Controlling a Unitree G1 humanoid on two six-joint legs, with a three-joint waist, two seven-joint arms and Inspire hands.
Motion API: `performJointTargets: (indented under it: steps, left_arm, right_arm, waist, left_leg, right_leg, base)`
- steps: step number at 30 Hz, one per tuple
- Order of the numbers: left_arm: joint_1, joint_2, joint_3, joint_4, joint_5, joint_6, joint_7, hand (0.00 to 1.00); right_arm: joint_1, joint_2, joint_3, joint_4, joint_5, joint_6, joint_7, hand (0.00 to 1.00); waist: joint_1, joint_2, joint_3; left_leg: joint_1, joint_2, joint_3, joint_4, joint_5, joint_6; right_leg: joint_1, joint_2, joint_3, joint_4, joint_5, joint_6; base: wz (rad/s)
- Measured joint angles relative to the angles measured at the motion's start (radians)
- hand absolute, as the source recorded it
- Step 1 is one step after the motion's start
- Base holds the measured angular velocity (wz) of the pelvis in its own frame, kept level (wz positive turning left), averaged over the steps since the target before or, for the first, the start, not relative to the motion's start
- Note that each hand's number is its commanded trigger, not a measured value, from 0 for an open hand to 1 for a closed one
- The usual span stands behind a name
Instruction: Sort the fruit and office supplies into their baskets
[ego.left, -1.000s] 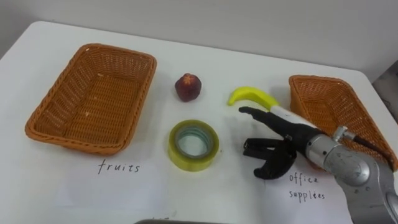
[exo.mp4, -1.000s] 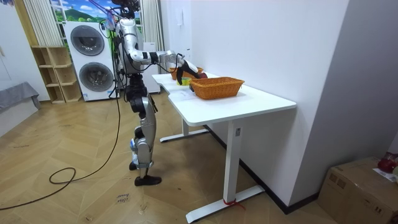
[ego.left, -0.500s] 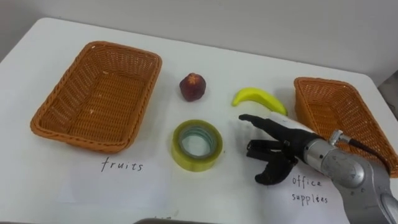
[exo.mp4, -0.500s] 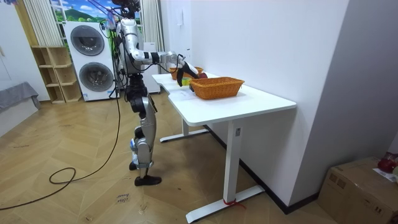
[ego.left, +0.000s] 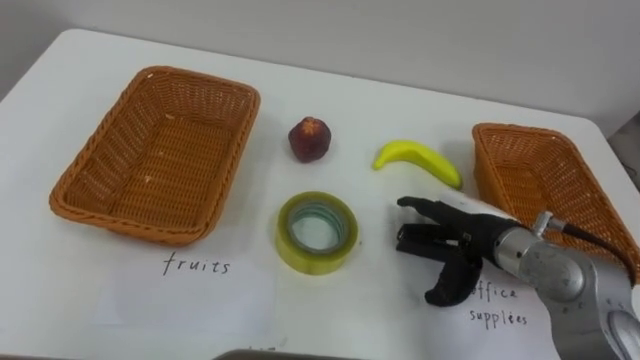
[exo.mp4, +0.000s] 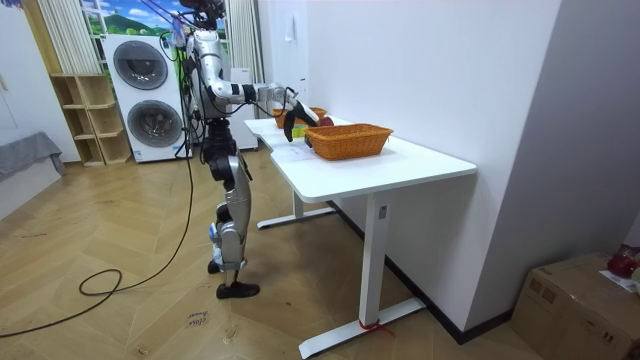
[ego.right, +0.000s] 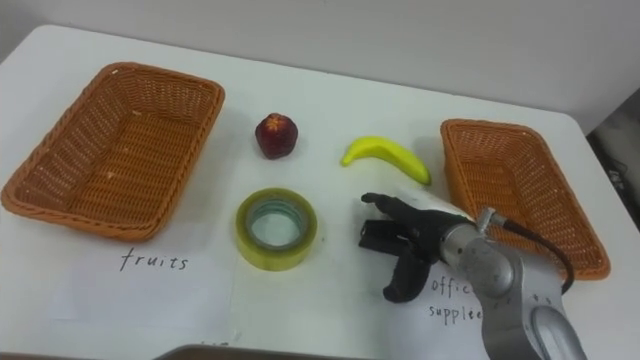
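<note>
Tape roll (ego.left: 315, 233) lies flat near the tabletop (ego.left: 70, 285) front edge, about mid-width, nothing touching it. Red fruit (ego.left: 310, 139) and banana (ego.left: 417, 160) sit behind it, both outside the baskets. Fruits basket (ego.left: 155, 155) is at the left edge, office basket (ego.left: 530, 185) at the right edge. Right robot hand (ego.left: 455, 245) is btwn tape roll and office basket, just in front of the banana, fingers loosely spread, gripping nothing.

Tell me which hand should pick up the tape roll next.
Right. The right hand is open, empty, just right of the tape roll, and the office-supplies basket is on that side.
</note>
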Motion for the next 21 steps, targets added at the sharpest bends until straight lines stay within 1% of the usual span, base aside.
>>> performJointTargets:
  steps: [3, 6, 15, 21]
  left_arm:
    - [0.000, -0.001, 0.000, 0.000, -0.002, 0.004, 0.001, 0.00]
    - [0.000, -0.001, 0.000, 0.000, -0.012, 0.017, 0.005, 0.00]
    - [0.000, -0.001, -0.001, 0.000, -0.013, 0.019, 0.007, 0.00]
    - [-0.002, -0.001, -0.001, 0.014, -0.013, 0.019, 0.024, 0.00]
  right_arm:
    - [0.000, 0.000, 0.000, 0.000, -0.029, 0.005, 0.000, 0.00]
    - [0.000, 0.000, 0.000, 0.000, -0.043, 0.021, 0.000, 0.00]
    - [0.000, 0.000, 0.001, 0.000, -0.067, 0.023, -0.001, 0.00]
    - [0.000, 0.000, 0.040, 0.004, -0.074, 0.023, 0.000, 0.00]
  waist:
    - [0.001, 0.001, 0.0006]
    - [0.000, 0.001, 0.0005]
    - [0.002, 0.000, 0.0001]
    - [0.002, 0.001, 0.0011]
  left_leg:
    - [0.000, 0.000, 0.000, -0.001, 0.000, 0.000]
    - [0.000, 0.000, 0.000, -0.001, 0.000, 0.000]
    - [0.001, 0.000, 0.000, 0.000, 0.000, 0.000]
    - [0.001, 0.000, -0.001, 0.000, 0.000, 0.000]
  right_leg:
    - [0.000, 0.000, 0.001, 0.000, 0.000, 0.000]
    - [0.000, 0.000, 0.004, 0.000, 0.000, 0.000]
    - [0.000, 0.000, 0.010, 0.000, 0.000, 0.000]
    - [0.000, 0.001, 0.011, 0.000, 0.000, 0.000]
  base:
    - [0.00]
    - [0.00]
    - [0.00]
    - [0.00]
